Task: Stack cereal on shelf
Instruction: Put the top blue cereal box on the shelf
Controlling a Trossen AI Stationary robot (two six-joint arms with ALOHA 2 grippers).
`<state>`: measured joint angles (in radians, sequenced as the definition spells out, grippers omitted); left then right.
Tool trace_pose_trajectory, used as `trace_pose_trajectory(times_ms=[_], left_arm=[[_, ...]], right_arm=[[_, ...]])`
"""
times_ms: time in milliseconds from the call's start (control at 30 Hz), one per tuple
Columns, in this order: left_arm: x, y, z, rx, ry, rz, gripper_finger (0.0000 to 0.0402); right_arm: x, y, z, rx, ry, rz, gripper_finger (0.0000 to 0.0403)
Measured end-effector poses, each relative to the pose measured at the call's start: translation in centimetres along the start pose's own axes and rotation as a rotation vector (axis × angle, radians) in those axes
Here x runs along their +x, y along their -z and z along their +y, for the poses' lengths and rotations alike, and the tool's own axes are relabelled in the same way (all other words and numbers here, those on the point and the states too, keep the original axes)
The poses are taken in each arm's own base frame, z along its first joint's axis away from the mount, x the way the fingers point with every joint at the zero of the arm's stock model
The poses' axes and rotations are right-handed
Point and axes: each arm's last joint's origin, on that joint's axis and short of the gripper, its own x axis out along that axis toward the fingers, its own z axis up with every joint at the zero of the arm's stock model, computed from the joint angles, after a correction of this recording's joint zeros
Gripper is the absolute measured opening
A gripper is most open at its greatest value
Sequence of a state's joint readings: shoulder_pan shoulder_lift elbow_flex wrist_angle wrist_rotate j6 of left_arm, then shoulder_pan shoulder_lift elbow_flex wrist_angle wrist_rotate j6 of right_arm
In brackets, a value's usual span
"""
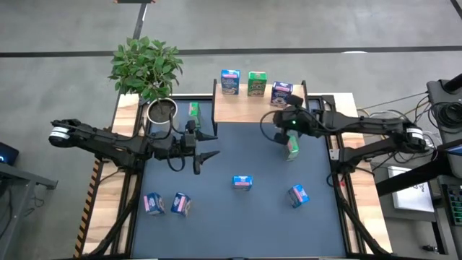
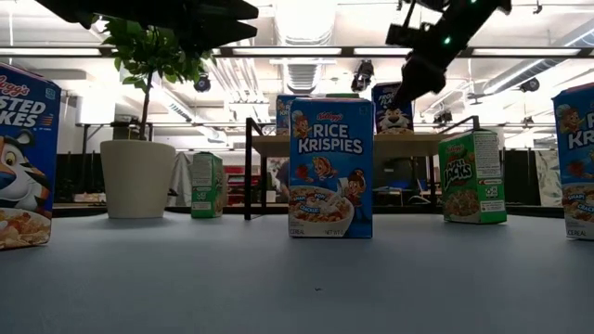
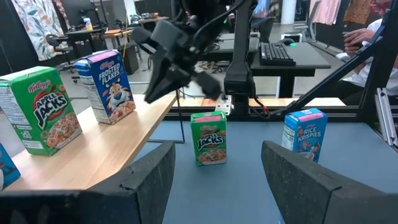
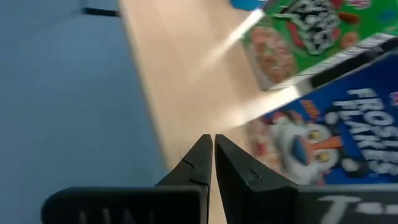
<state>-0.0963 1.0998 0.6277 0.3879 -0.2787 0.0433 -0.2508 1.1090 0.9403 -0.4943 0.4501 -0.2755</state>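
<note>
Clenched right gripper [image 4: 213, 155] fills bottom centre of right wrist frame, jaws shut on nothing, poised over shelf [image 1: 242, 105] edge beside Frosted Flakes box [image 4: 329, 140]. Three cereal boxes stand on shelf at upper centre of high view. Green Apple Jacks box [image 1: 291, 146] stands on table just below that gripper. Left gripper [image 1: 204, 154], jaws spread and empty, waits centre-left. Risk (judgement): shut jaws swinging sideways could topple shelf boxes; dropping onto green box without reopening would knock it over.
</note>
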Motion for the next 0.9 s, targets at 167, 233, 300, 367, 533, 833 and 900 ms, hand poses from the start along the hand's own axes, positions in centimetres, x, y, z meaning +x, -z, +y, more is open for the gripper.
trace_pose_trajectory(times_ms=[167, 233, 300, 367, 533, 833, 900], left_arm=[[0.0, 0.0, 0.0, -0.001, 0.0, -0.003, 0.0223], [0.0, 0.0, 0.0, -0.001, 0.0, -0.003, 0.0223], [0.0, 0.0, 0.0, -0.001, 0.0, -0.003, 0.0223], [0.0, 0.0, 0.0, -0.001, 0.0, -0.003, 0.0223], [0.0, 0.0, 0.0, -0.001, 0.0, -0.003, 0.0223], [0.0, 0.0, 0.0, -0.001, 0.0, -0.002, 0.0223], [0.0, 0.0, 0.0, -0.001, 0.0, -0.002, 0.0223]], right_arm=[[1.4, 0.1, -1.2, -0.005, 0.051, 0.025, 0.0009], [1.7, 0.3, -1.8, 0.002, 0.067, 0.041, 0.0009], [1.9, 0.5, -2.3, 0.004, 0.08, 0.053, 0.0009], [2.1, 0.7, -2.7, 0.009, 0.091, 0.065, 0.0009], [2.3, 0.9, -3.3, 0.018, 0.098, 0.071, 0.0009], [2.6, 0.5, -4.2, 0.065, 0.138, 0.009, 0.0009], [2.6, 0.5, -4.4, 0.089, 0.148, 0.002, 0.0009]])
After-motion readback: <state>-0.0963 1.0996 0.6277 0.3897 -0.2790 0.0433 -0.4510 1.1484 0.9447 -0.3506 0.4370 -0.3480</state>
